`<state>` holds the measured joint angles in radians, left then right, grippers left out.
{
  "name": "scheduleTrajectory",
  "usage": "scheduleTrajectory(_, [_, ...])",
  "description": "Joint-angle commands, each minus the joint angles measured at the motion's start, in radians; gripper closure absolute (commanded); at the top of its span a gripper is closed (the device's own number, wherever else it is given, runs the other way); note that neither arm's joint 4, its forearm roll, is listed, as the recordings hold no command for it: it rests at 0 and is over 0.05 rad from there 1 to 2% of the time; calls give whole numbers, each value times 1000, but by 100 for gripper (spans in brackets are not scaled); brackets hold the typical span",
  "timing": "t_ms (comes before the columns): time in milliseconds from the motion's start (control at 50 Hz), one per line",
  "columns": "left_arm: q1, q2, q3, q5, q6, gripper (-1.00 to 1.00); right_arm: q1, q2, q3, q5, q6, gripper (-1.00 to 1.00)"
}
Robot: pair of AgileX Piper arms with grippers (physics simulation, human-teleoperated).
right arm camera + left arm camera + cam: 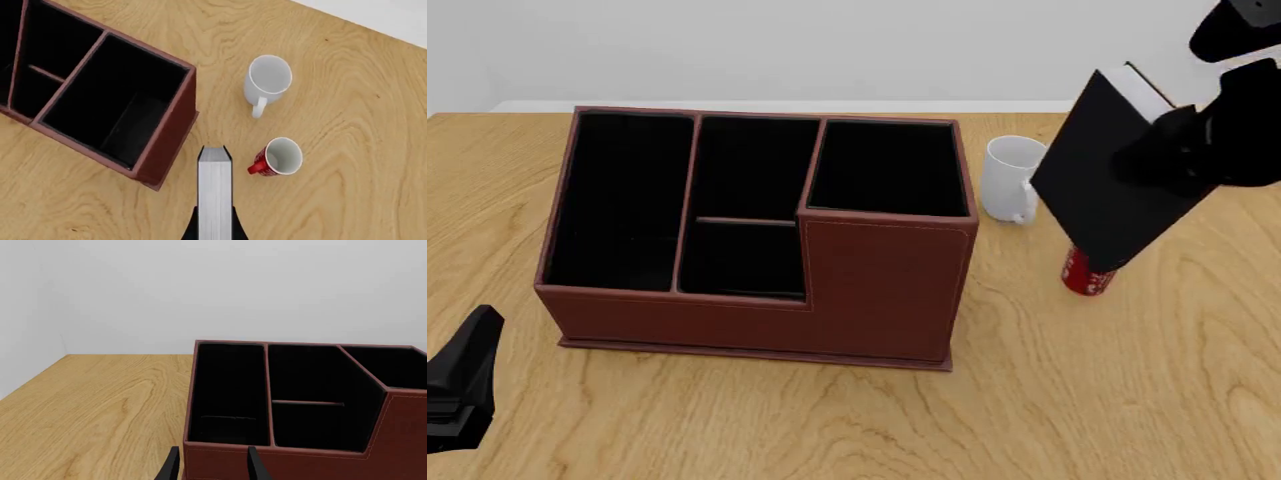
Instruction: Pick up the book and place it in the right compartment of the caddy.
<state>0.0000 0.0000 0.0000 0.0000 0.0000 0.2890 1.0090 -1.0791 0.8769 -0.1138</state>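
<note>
Wooden table against a pale wall: the book (1108, 185) hangs in the air off the caddy's (881, 290) right side, clamped in the right gripper (215, 227).

The right gripper is closed on the book's covers, white page edge facing its camera, long axis tilted down toward the table, over a red cup (277, 157) and near a white mug (1010, 178). The right compartment (888, 168) lies to the book's left and lower, well short of the table's far edge, so the coming move is leftward, then down. The left gripper (212, 465) sits low at the caddy's front left corner, jaws apart, holding nothing.
</note>
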Motion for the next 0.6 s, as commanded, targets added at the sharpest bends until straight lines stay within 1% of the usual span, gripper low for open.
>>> scheduleTrajectory(20, [0,0,0,0,0,-100,21,9,-240,145,-18,100])
scheduleTrajectory(40, [0,0,0,0,0,-100,26,11,-254,151,-18,100])
scheduleTrajectory(80, [0,0,0,0,0,-100,29,17,-281,164,-45,100])
scheduleTrajectory(100, [0,0,0,0,0,-100,39,22,-307,177,-31,100])
scheduleTrajectory(120, [0,0,0,0,0,-100,31,25,-310,180,-49,100])
scheduleTrajectory(140, [0,0,0,0,0,-100,32,29,-325,186,-52,100])
scheduleTrajectory(160, [0,0,0,0,0,-100,52,33,-347,197,-41,100])
scheduleTrajectory(240, [0,0,0,0,0,-100,68,45,-392,217,-60,100])
scheduleTrajectory(260, [0,0,0,0,0,-100,76,52,-418,229,-58,100])
scheduleTrajectory(280, [0,0,0,0,0,-100,76,52,-419,229,-58,100])
scheduleTrajectory(300, [0,0,0,0,0,-100,74,55,-429,233,-68,100])
scheduleTrajectory(320, [0,0,0,0,0,-100,81,59,-444,240,-63,100])
scheduleTrajectory(340, [0,0,0,0,0,-100,82,61,-454,243,-73,100])
scheduleTrajectory(360, [0,0,0,0,0,-100,85,64,-460,245,-66,100])
scheduleTrajectory(460, [0,0,0,0,0,-100,102,82,-508,258,-79,100])
scheduleTrajectory(480, [0,0,0,0,0,-100,112,89,-527,262,-65,100])
scheduleTrajectory(500, [0,0,0,0,0,-100,109,92,-526,261,-82,100])
scheduleTrajectory(600, [0,0,0,0,0,-100,141,121,-566,258,-79,100])
